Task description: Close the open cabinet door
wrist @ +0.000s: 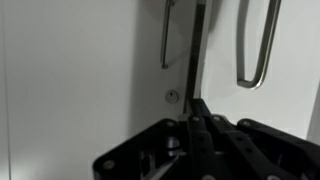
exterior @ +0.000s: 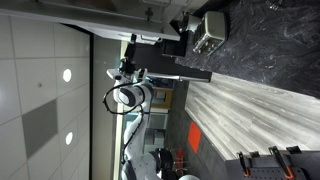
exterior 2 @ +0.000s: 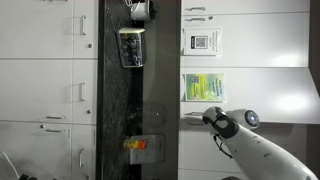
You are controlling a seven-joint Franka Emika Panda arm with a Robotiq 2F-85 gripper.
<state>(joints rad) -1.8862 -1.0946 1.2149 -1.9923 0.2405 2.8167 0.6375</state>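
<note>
Cabinet door: the pale panel [wrist: 80, 80] fills most of the wrist view, right in front of my tool. A thin dark seam runs down its right edge. I cannot tell how far open it stands.
Counter: a black stone slab [exterior 2: 140, 100] runs as a dark band between white cabinet fronts in an exterior view.
Arm: my white arm [exterior 2: 265, 150] reaches in from a corner in an exterior view, near a cabinet front that carries a green notice [exterior 2: 203, 88].
Appliance: a small metal toaster [exterior 2: 133, 48] sits on the counter, well apart from my arm.
Handles: a metal bar handle [wrist: 166, 35] is just left of the seam, and a loop handle [wrist: 257, 50] hangs on the neighbouring panel.
Gripper: my black gripper [wrist: 196, 118] has its fingers drawn together, holding nothing, with the tips at the seam.
Keyhole: a small round lock [wrist: 172, 97] sits just left of my fingertips.
</note>
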